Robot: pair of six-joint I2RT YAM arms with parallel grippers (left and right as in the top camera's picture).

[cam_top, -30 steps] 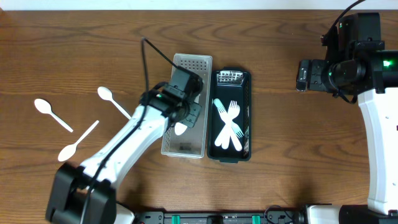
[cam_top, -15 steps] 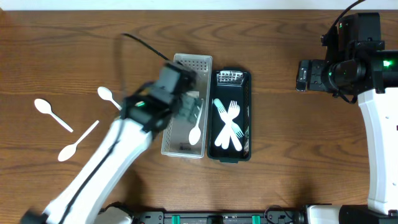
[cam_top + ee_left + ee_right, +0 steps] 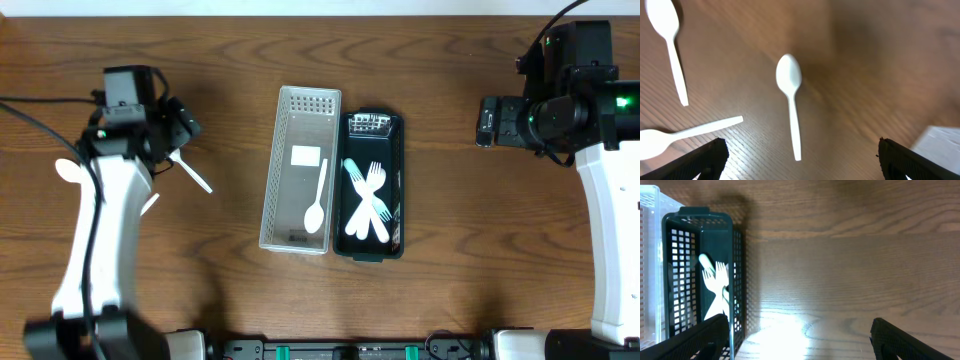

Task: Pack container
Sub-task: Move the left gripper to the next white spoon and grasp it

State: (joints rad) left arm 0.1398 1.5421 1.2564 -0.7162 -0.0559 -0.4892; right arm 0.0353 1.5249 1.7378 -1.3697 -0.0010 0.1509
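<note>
A white spoon (image 3: 316, 195) lies inside the white perforated basket (image 3: 285, 215). Beside it, the dark green basket (image 3: 395, 160) holds several white forks (image 3: 367, 200). My left gripper (image 3: 178, 132) hovers open over the loose spoons left of the baskets. In the left wrist view one spoon (image 3: 791, 102) lies between the spread fingers (image 3: 707, 160) with nothing gripped, and two more spoons (image 3: 671, 47) (image 3: 687, 131) lie to the left. My right gripper (image 3: 487, 120) stands open and empty over bare wood to the right of the green basket (image 3: 705, 235).
A corner of the white basket (image 3: 942, 145) shows at the lower right of the left wrist view. The left arm (image 3: 100, 230) covers parts of two loose spoons (image 3: 70, 172) from above. Bare wooden tabletop (image 3: 850, 270) lies under the right gripper.
The left gripper opened and dropped its spoon into the white basket. The left arm then swung left, away from the basket, to above the loose spoons. The right arm stayed still.
</note>
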